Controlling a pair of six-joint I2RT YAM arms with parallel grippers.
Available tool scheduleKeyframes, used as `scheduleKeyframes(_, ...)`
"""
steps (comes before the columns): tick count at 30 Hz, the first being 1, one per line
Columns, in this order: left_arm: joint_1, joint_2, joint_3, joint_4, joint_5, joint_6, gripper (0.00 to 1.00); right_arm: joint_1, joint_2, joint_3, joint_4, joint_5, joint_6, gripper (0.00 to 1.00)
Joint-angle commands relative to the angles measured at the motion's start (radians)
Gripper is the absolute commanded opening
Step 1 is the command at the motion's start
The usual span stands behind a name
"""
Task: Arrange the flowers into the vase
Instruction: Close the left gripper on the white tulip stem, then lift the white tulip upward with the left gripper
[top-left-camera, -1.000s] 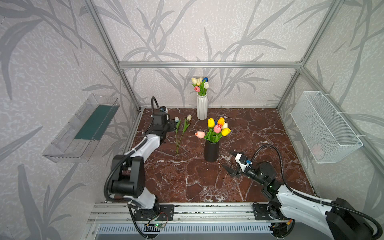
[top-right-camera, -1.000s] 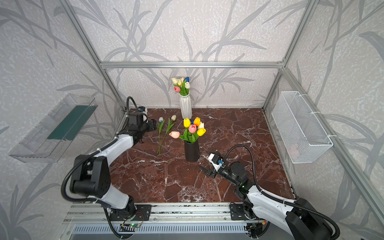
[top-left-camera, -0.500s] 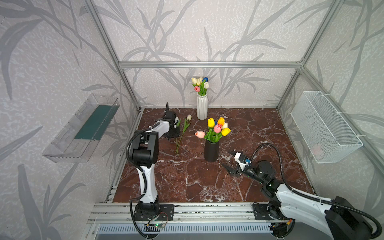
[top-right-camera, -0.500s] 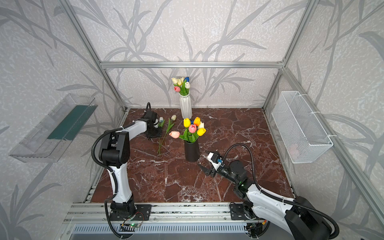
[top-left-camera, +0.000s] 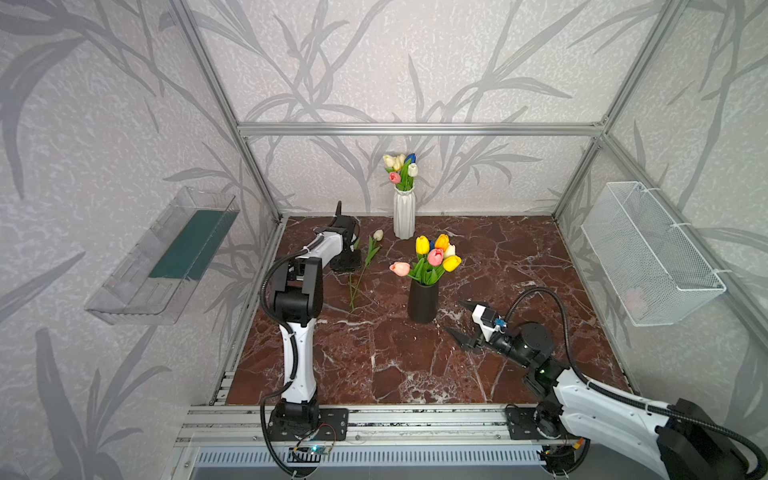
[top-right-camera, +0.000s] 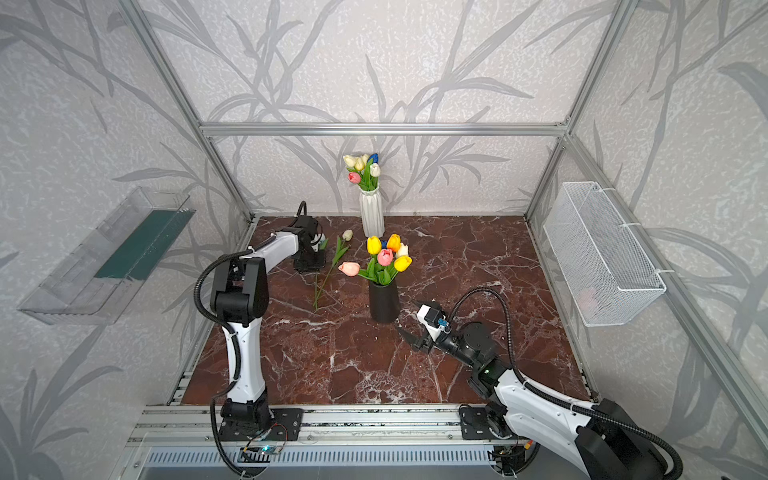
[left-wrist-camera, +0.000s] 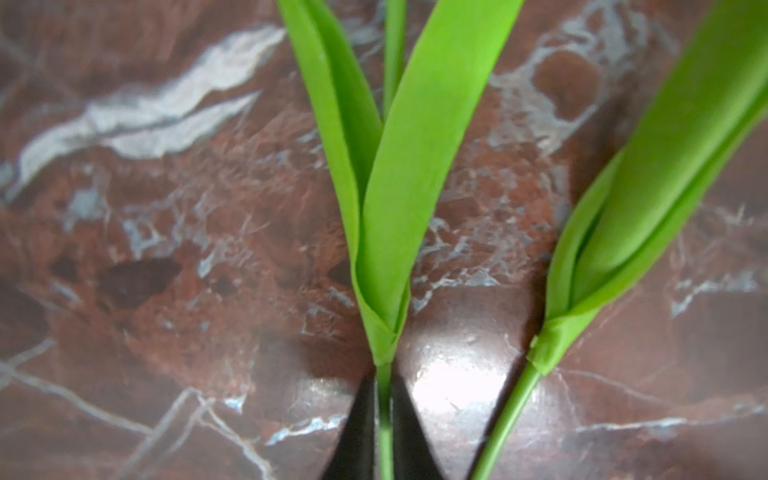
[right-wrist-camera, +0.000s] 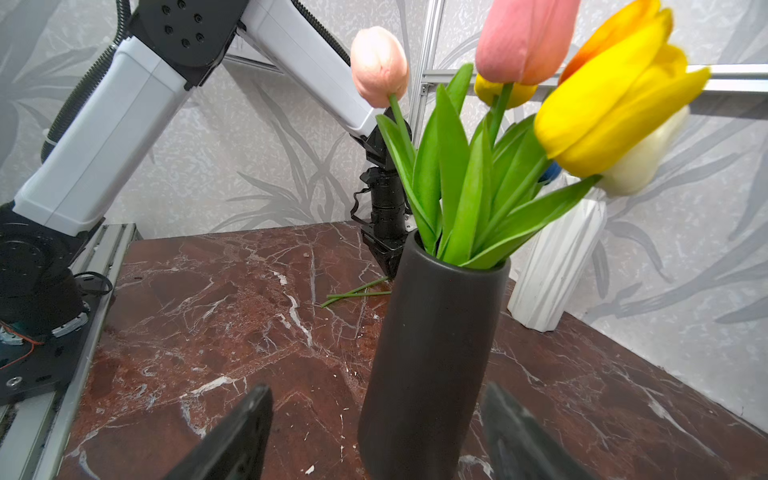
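Green stem (left-wrist-camera: 385, 376) sits pinched between the closed fingertips of the left gripper (left-wrist-camera: 384, 419), just short of where its two leaves (left-wrist-camera: 399, 187) split apart. This flower lies flat on the marble table (top-left-camera: 415, 365). Its long axis runs straight ahead of the fingertips, with the leaves and head out in front and the cut end back under the wrist (the head itself is out of the wrist view). A second flower (left-wrist-camera: 623, 232) lies loose just beside it, untouched. In a top view its white head (top-left-camera: 377, 235) points away from the gripper, and it lies between that gripper and the two vases.

The coming move likely turns on that axis: the stem must swing from lying to upright, cut end down, before it can enter a mouth. The left arm already has it. The right gripper (top-left-camera: 460, 319) is well apart from both loose flowers.

That right gripper is spread wide and holds nothing. It faces the black vase (right-wrist-camera: 432, 353), which stands just ahead of its fingertips, not between them. This vase holds a bunch of tulips (top-left-camera: 434, 257) in yellow, orange, pink, pale pink and white. Farther beyond the left gripper, the white vase (top-left-camera: 404, 214) holds cream, white, pink and blue ones. The wire basket (top-left-camera: 648, 257) holds something pale pink, too faint to name.
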Motion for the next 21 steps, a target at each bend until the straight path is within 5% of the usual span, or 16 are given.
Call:
scheduleKeyframes(1,-0.003,0.014,0.001,-0.066,-0.032,-0.005,0.0,0.008,-0.019,-0.009,0.023,0.011,-0.001,0.8)
scheduleKeyframes(10,-0.006,-0.347,-0.284,0.21,-0.133,-0.074,0.0,0.008,-0.021,-0.014,0.032,0.012,0.002,0.8)
scheduleKeyframes(17,-0.098,-0.933,-0.79,0.757,-0.312,-0.148,0.0,0.009,-0.022,-0.018,0.043,0.021,0.007,0.8)
scheduleKeyframes(21,-0.236,-1.194,-0.97,1.046,-0.211,0.0,0.0,0.009,-0.025,-0.019,0.048,0.027,0.008,0.8)
